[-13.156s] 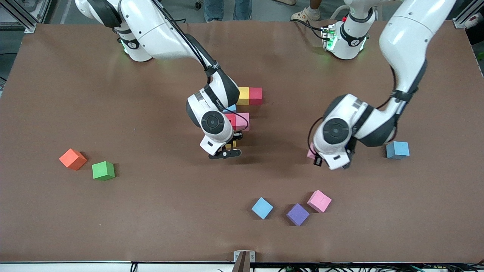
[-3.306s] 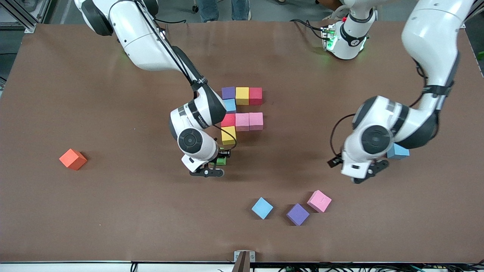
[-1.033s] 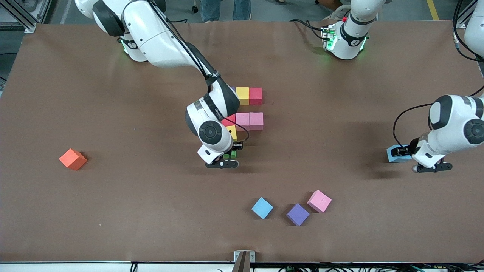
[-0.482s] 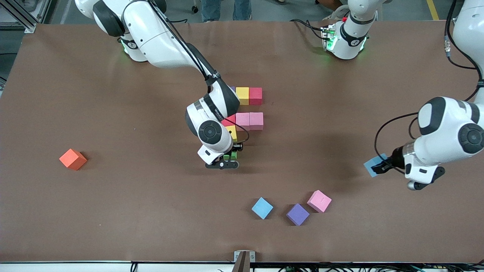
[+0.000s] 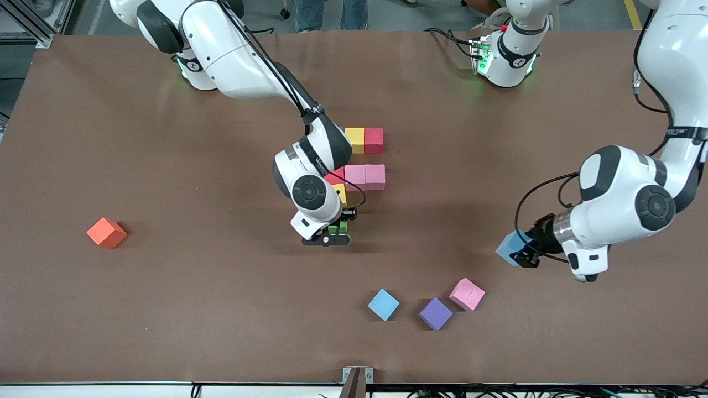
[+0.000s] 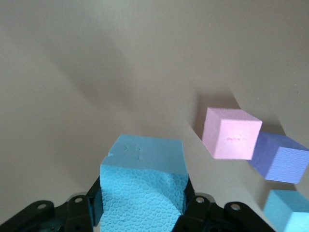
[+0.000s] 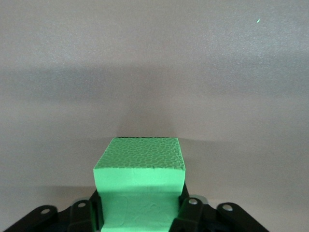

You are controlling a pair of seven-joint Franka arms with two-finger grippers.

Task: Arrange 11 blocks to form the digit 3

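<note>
Left hand (image 5: pixel 520 255), clamped on a light blue foam cube (image 5: pixel 508 248), has lifted it inward; right hand (image 5: pixel 338 227) eases off the green foam cube (image 5: pixel 337 226) just placed under the digit's yellow block (image 5: pixel 339 194)

Bright, even overhead light; soft shadows, sharp focus.
</note>
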